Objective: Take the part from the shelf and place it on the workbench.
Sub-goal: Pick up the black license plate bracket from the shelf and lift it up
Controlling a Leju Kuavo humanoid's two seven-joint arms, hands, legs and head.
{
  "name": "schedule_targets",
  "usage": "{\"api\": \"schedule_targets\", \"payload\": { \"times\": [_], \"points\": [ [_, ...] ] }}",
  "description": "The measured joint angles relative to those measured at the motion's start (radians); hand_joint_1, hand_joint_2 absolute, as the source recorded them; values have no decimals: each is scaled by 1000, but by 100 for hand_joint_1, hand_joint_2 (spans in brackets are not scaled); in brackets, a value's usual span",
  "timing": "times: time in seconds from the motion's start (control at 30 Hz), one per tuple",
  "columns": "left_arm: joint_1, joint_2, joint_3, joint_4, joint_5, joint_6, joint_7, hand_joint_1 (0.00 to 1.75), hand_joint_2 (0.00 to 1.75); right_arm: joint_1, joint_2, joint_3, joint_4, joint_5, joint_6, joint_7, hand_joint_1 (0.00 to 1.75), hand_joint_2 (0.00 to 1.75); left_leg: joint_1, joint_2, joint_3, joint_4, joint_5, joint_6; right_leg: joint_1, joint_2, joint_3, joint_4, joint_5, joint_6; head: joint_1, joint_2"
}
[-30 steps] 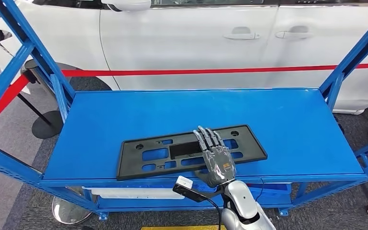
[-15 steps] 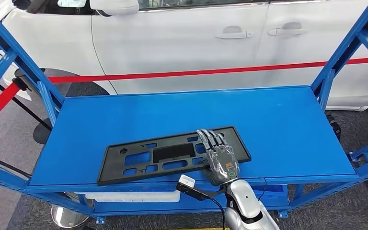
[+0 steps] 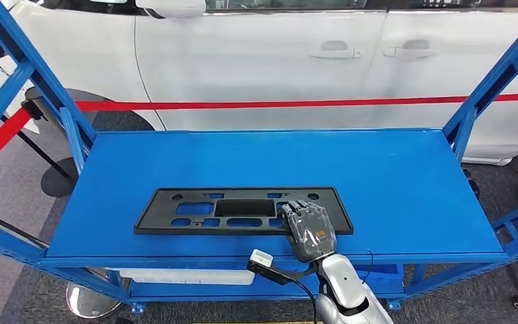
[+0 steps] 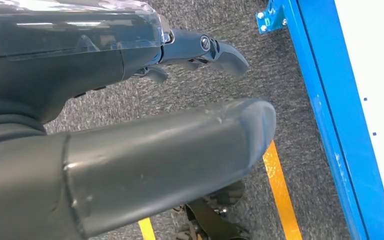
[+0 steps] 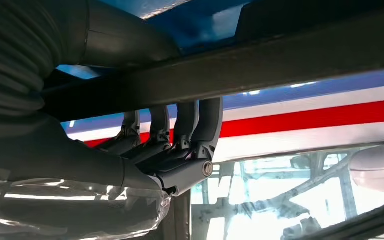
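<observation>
The right hand point(image 3: 310, 229) lies on the part point(image 3: 241, 211), its fingers point(image 3: 298, 207) curled down over the part's right end while the thumb side sits at the near edge. In the right wrist view the dark fingers point(image 5: 190, 125) hook over the part's black rim point(image 5: 260, 65), which looks pinched between them and the thumb, though the thumb's own contact is hard to make out. The silver right arm point(image 3: 347, 290) rises from 6 o'clock, a small white-and-black camera point(image 3: 262, 260) jutting from the wrist toward 9 o'clock.

The part, a flat black plate frame with rectangular cut-outs, rests flat on the blue shelf point(image 3: 391, 175), running from 9 o'clock to 3 o'clock and close to the shelf's near edge. Blue uprights point(image 3: 74, 128) stand at the shelf's left and right ends.

Beyond the shelf, at 12 o'clock, a red barrier tape point(image 3: 276, 104) stretches across the side of a white car point(image 3: 263, 54) with two door handles visible.

The left hand point(image 4: 130, 150) hangs beside the shelf's blue frame point(image 4: 325, 110) over grey carpet point(image 4: 230, 85) marked with a yellow line point(image 4: 280, 190); its thumb and a dark finger are apart with nothing between them.
</observation>
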State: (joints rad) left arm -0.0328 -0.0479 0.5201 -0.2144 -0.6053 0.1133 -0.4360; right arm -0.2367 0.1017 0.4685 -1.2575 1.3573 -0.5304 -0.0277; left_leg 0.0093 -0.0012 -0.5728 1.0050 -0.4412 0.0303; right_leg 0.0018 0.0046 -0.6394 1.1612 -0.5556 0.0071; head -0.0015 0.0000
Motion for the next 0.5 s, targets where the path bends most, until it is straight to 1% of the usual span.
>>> {"api": "schedule_targets", "payload": {
  "times": [0.03,0.07,0.1,0.13,0.17,0.2,0.23,0.27,0.3,0.33,0.4,0.43,0.47,0.5],
  "points": [
    [0,-2,1,0,-1,0,0,0,0,2,0,0,2,0,0,0,166,175,0,0,-1,0,0,1,-3,0,-33,64,-29,4,2,0],
    [0,-3,2,0,-1,-1,0,0,0,4,-1,0,3,0,0,0,166,175,0,0,-2,1,0,1,-6,0,-59,115,-45,8,2,0],
    [1,-5,3,0,-2,-2,0,0,0,6,-1,0,5,1,0,-1,166,175,0,0,-2,2,0,0,-9,-1,-71,135,-43,10,2,0],
    [1,-6,4,0,-2,-2,0,0,0,7,-1,0,6,1,0,-1,165,175,1,0,-2,3,-1,-1,-11,-1,-65,119,-21,12,2,0],
    [0,-8,4,0,-2,-2,0,0,0,7,-1,0,7,1,0,-1,164,175,1,-1,-1,5,-2,-3,-13,-2,-39,64,15,12,2,0],
    [0,-9,4,0,-2,-3,0,0,0,6,-1,0,7,1,0,-1,164,175,1,-1,1,7,-5,-7,-14,-3,-5,-8,48,11,2,0],
    [0,-10,4,0,-2,-3,0,0,0,5,-1,0,7,2,0,-2,164,175,0,-2,0,11,-7,-11,-13,-3,25,-69,72,7,2,0],
    [-1,-11,4,0,-2,-3,0,0,0,5,0,0,7,2,0,-2,164,175,-1,-3,0,13,-9,-17,-12,-4,45,-112,85,3,2,0],
    [-1,-11,4,0,-2,-3,0,0,0,4,0,0,7,4,1,-4,165,175,-2,-3,-1,14,-10,-22,-10,-3,51,-129,85,-2,1,0],
    [-1,-12,4,0,-2,-3,0,0,0,4,0,0,7,6,1,-5,166,175,-3,-4,-2,14,-10,-29,-7,-2,50,-130,87,-8,1,0],
    [-1,-12,4,0,-3,-3,0,0,0,4,0,0,7,9,2,-7,169,175,0,-4,-1,13,-12,-40,-8,-2,52,-136,91,-20,1,0],
    [-1,-13,4,0,-4,-3,0,0,0,4,1,0,7,9,3,-7,171,175,2,-3,-6,28,-24,-45,-9,-3,54,-140,94,-27,-1,0],
    [-2,-13,5,0,-5,-3,0,0,0,4,2,0,7,10,6,-7,173,175,3,-3,-21,64,-48,-50,-11,-4,55,-143,96,-33,-3,0],
    [-1,-13,5,0,-7,-3,1,0,0,4,2,0,7,10,9,-7,174,175,4,-3,-45,119,-80,-53,-12,-6,56,-144,96,-36,-5,0]
  ]
}}
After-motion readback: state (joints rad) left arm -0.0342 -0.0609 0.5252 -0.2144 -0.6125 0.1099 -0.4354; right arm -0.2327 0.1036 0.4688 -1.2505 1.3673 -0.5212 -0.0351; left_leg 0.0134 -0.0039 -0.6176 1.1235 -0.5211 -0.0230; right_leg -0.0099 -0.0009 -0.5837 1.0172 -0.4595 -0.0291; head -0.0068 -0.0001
